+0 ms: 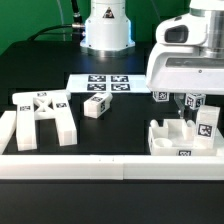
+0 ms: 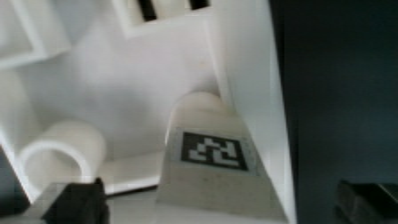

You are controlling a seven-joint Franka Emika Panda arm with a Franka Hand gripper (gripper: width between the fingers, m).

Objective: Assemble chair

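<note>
Reading gripper (image 2: 217,203) as open: dark blunt fingertips (image 2: 71,200) spread wide, clear of the tapered matte-white tagged piece (image 2: 214,150) standing between them. Hanging over blocky chair assembly (image 1: 185,138), lower right of exterior view. Seeing leg frame (image 1: 45,115) lying flat at lower left, well apart. Small tagged oblong piece at centre, just below thin flat marker board (image 1: 100,82). Black matte table (image 1: 120,125); low white wall (image 1: 90,166) along bottom edge.
</note>
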